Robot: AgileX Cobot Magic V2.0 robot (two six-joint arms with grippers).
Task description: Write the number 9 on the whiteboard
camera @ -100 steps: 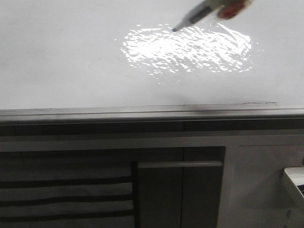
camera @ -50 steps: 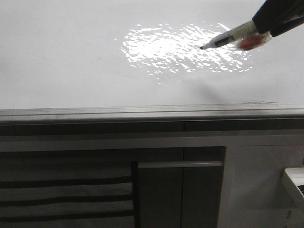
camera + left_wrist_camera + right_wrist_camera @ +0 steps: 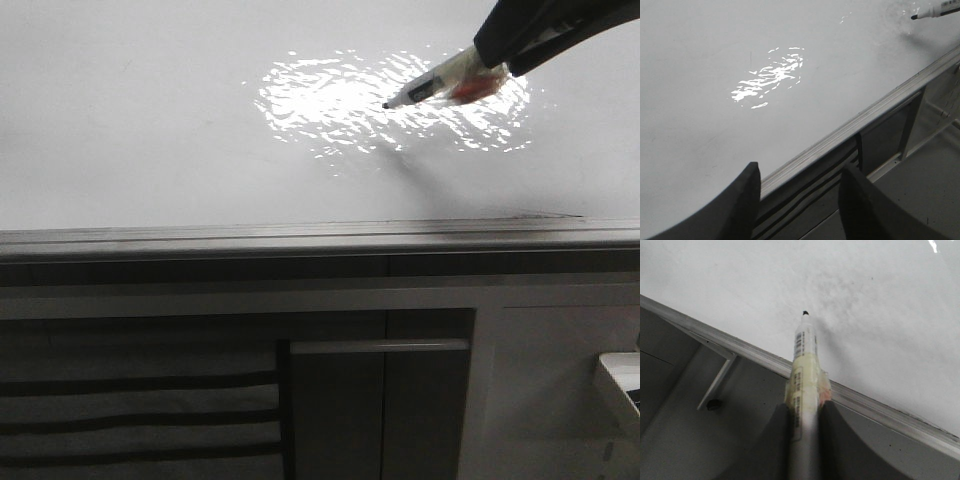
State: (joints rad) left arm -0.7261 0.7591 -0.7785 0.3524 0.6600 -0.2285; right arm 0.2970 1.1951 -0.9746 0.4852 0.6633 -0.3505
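Note:
The whiteboard (image 3: 150, 120) is a glossy white board with a rippled glare patch (image 3: 330, 105). My right gripper (image 3: 497, 58) comes in from the upper right, shut on a white marker (image 3: 440, 85) wrapped in yellowish tape. The marker's black tip hangs over the glare patch, and its shadow falls a little apart from it. In the right wrist view the marker (image 3: 805, 355) sticks out from the right gripper (image 3: 802, 412) over the whiteboard (image 3: 880, 300). My left gripper (image 3: 800, 172) is open and holds nothing, off the edge of the whiteboard (image 3: 700, 60). The number 9 is not written yet.
A grey metal edge strip (image 3: 300, 240) runs along the board's near side. Below it are grey cabinet fronts (image 3: 380, 420) with a bar handle (image 3: 378, 346). A white object (image 3: 620, 385) pokes in at the lower right.
The right gripper has come down into view from the upper right with the marker. The marker tip has dropped lower and, in the last half second, shifted left over the glare patch.

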